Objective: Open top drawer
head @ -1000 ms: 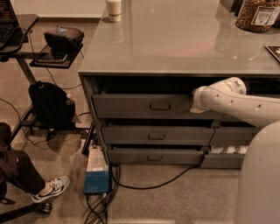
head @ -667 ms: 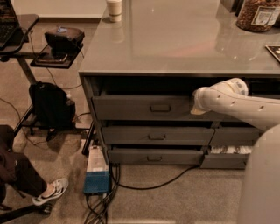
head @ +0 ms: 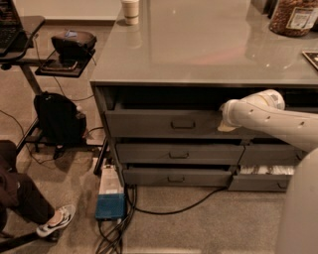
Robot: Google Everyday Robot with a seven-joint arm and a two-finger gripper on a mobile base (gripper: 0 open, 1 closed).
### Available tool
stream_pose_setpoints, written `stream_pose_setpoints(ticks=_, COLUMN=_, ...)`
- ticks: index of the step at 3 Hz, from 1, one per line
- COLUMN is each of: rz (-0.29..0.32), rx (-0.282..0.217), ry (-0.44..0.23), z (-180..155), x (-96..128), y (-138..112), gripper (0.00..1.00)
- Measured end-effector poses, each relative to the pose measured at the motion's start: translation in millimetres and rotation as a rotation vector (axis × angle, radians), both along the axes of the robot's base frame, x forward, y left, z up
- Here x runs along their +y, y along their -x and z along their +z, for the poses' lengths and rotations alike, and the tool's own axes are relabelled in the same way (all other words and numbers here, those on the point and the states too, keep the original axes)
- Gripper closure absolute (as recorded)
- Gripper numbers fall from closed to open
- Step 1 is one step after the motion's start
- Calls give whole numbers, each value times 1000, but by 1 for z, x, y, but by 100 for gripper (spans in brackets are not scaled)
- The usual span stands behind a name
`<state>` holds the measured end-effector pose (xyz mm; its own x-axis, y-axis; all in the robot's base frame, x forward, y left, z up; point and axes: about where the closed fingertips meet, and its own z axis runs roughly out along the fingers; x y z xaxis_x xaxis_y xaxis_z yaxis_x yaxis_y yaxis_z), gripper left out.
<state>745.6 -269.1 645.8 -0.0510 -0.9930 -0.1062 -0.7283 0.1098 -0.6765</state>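
Note:
The top drawer is the wide grey front just under the countertop, with a small loop handle at its middle. A dark gap shows above the front. My white arm reaches in from the right. The gripper is at the arm's tip, against the right part of the drawer front, about a hand's width right of the handle.
Two narrower grey drawers sit below, and a drawer with white contents is at lower right. A cup and a jar stand on the countertop. A blue power box, cables, a backpack and a person's shoe are on the floor at left.
The arm has drawn the top drawer a little further open. The person's shoe at lower left has shifted slightly.

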Motion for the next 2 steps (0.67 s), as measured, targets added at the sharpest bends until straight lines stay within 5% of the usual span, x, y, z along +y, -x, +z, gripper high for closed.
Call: stream_pose_setpoints(ticks=2, rz=5, rx=3, ry=1, z=1, x=-1, y=8, gripper=100)
